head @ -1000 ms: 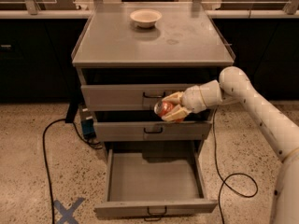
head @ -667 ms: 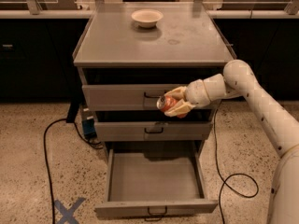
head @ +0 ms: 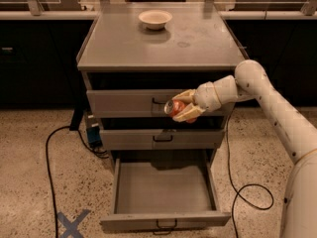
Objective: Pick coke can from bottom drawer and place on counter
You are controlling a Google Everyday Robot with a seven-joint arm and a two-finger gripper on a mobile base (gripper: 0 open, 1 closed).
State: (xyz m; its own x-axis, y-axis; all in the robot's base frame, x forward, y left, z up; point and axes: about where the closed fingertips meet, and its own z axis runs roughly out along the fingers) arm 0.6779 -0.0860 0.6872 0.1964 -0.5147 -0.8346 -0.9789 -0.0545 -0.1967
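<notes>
My gripper (head: 181,106) is shut on the coke can (head: 177,108), a small red can with a silver top, held on its side in front of the top drawer's face. The bottom drawer (head: 163,188) is pulled wide open below it, its flat grey floor bare. The counter (head: 158,41) is the grey top of the cabinet, above and behind the gripper. My white arm (head: 267,103) reaches in from the right.
A cream bowl (head: 155,19) stands at the back of the counter. The top drawer (head: 129,102) and middle drawer (head: 162,138) stick out slightly. Black cables (head: 49,167) lie on the speckled floor on both sides. A blue tape cross (head: 72,224) marks the floor at lower left.
The gripper with the can has risen slightly, from the gap between the top and middle drawers up to the top drawer's face.
</notes>
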